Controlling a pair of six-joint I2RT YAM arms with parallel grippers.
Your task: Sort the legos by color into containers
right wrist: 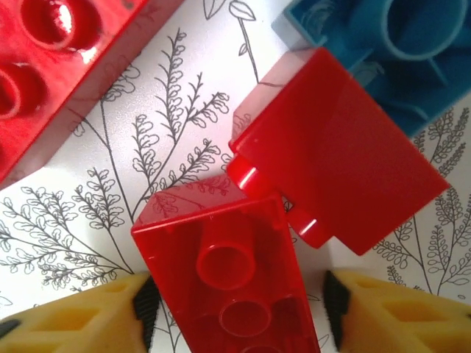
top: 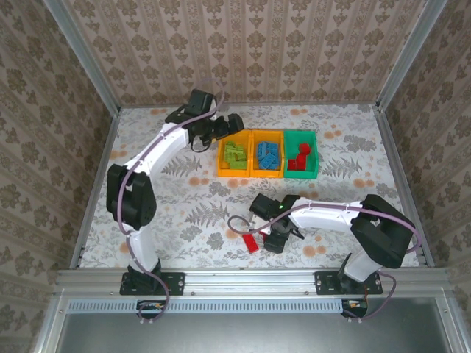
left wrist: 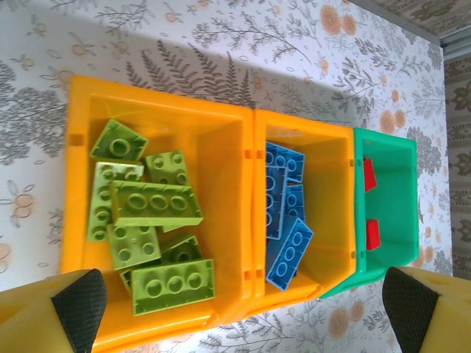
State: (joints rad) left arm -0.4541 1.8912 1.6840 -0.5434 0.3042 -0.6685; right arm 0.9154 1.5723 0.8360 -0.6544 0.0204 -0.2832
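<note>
**Straddling a red brick: take it by the long walls**

Your right gripper (right wrist: 239, 305) is down on the table (top: 184, 213), near the front edge and just right of centre. Its jaws stand apart around an upturned red brick (right wrist: 228, 272), hollow side up. The left pad (right wrist: 145, 309) sits at the brick's wall, but a sliver of table shows beside the right pad (right wrist: 333, 298), so I judge it not yet clamped.

The brick looks light, rigid and glossy, so expect it to slip or pivot under a corner pinch. Squeeze flat across the two long walls at mid-length, with the pads low.

A second red brick (right wrist: 338, 147) lies against or over its far corner; which one is unclear. A blue brick (right wrist: 390, 37) and a studded red brick (right wrist: 44, 66) lie just beyond, so lift straight up before you travel.

The green bin (top: 300, 132), rightmost of the far row, already holds red bricks (top: 298, 158). The patterned table between you and it is open.

Your left gripper (left wrist: 243, 316), jaws wide and holding nothing, hovers at the left end of the row. It is above the orange-yellow bin (left wrist: 221, 147) of lime green bricks (left wrist: 154, 202), beside the one (left wrist: 335, 206) of blue bricks (left wrist: 283, 213). That is well apart from your path. Clear the green bin's near rim before letting go.
</note>
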